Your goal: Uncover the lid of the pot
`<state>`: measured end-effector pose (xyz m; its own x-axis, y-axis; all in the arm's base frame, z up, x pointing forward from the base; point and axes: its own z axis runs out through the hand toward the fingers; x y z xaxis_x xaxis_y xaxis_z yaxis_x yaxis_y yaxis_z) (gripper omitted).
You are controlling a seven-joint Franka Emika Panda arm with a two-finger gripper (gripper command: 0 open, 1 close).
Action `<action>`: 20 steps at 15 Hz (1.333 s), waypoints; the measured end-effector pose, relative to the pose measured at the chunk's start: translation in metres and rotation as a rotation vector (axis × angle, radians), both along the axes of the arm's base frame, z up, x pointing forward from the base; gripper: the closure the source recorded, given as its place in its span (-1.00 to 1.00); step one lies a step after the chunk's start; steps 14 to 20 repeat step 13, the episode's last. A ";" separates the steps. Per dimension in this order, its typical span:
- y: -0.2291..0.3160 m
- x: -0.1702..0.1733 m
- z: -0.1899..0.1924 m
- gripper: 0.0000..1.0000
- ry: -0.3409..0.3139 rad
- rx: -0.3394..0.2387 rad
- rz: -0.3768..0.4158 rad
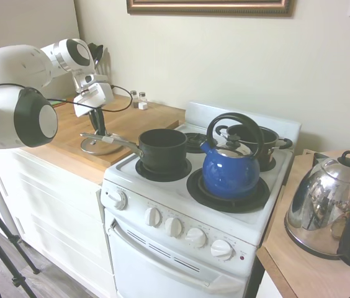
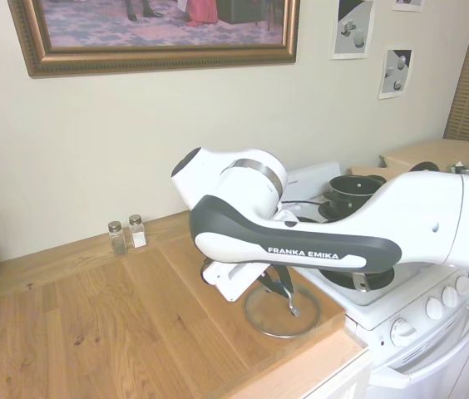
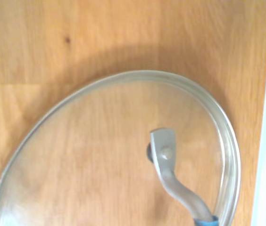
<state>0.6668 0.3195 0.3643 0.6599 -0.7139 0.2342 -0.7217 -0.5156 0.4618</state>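
First exterior view: I see the pot (image 1: 162, 149), matte dark grey with a long straight metal handle, uncovered on the white stove's (image 1: 162, 205) front left burner; the lid (image 1: 98, 145) hangs just above the wooden desk (image 1: 69, 146) beside the stove, the pincer (image 1: 100, 132) holding its handle. Second exterior view: glass disc with metal rim just above the oak-grain desk (image 2: 93, 324); pincer (image 2: 283, 287) closed on the arched loop. Wrist view: lid (image 3: 100, 155) transparent, wood grain visible through it, riveted loop handle.
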 end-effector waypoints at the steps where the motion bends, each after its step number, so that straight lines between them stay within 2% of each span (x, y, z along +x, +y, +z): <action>1: 0.000 0.001 0.004 -1.00 -0.005 0.007 0.007; 6: -0.001 0.001 0.024 -1.00 -0.022 0.035 0.031; 11: 0.009 -0.006 0.052 -1.00 -0.029 0.092 0.074; 13: 0.019 -0.009 0.070 -1.00 -0.083 0.105 0.101; 20: 0.019 -0.009 0.070 -1.00 -0.083 0.105 0.101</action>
